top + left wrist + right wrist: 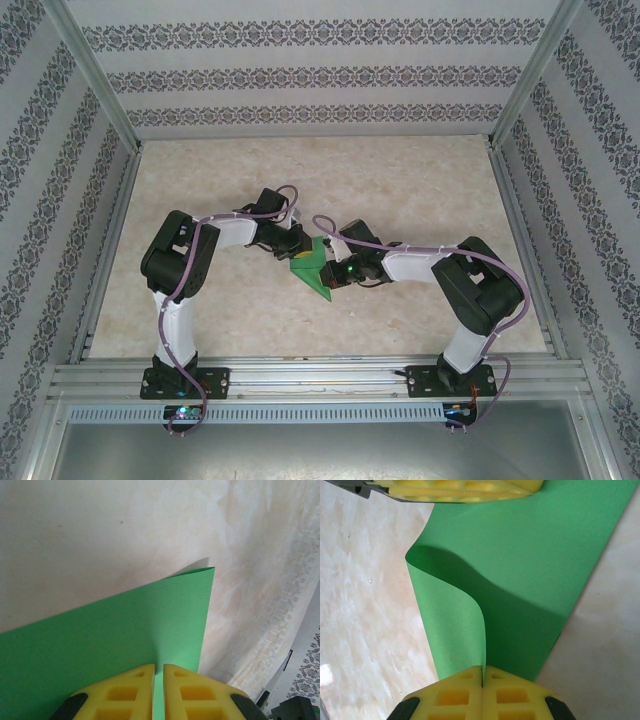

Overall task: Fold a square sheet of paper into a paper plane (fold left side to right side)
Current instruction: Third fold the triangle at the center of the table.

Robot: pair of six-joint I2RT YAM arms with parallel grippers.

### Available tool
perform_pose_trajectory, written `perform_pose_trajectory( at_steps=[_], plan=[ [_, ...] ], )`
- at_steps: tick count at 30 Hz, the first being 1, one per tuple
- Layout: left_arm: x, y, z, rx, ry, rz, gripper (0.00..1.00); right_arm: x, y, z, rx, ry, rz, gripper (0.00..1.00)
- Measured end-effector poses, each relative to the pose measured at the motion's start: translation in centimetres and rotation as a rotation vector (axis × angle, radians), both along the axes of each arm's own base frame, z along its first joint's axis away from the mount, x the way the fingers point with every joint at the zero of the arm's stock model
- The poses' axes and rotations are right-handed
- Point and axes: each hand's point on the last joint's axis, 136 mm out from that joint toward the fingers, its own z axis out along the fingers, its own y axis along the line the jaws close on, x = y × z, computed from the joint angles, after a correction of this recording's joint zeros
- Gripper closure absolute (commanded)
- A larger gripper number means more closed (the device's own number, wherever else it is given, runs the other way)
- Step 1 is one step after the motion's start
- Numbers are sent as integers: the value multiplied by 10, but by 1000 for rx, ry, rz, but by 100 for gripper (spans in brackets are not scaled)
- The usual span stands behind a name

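My left claw (pixel 158 667): pads almost together, thin gap, tips over green sheet (pixel 125 630). Sheet near middle of desk (pixel 400 190), between my two claws, far corner raised off surface, one side bent over in loose curl, no sharp crease visible. My right claw (pixel 482 670): clamped fully closed on curled edge, just right of left claw.

The square sheet of paper (pixel 125 640) is plain bright green, darker where it shades itself. My left gripper (pixel 158 672) and right gripper (pixel 482 675) wear yellow fingers (pixel 125 695) with black backing. The table (pixel 420 190) is cream, marbled pale beige. The walls (pixel 300 75) are white with grey floral bands. My arms (pixel 172 325) are black and white, their cables (pixel 500 275) purple.
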Motion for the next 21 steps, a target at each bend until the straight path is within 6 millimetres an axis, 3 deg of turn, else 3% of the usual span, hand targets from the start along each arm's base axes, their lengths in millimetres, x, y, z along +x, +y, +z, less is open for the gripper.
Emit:
perform_pose_trajectory(
  at_steps=[21],
  plan=[
    [0, 0, 0, 1, -1, -1, 86, 0, -4, -8, -31, 17, -9, 100]
  ],
)
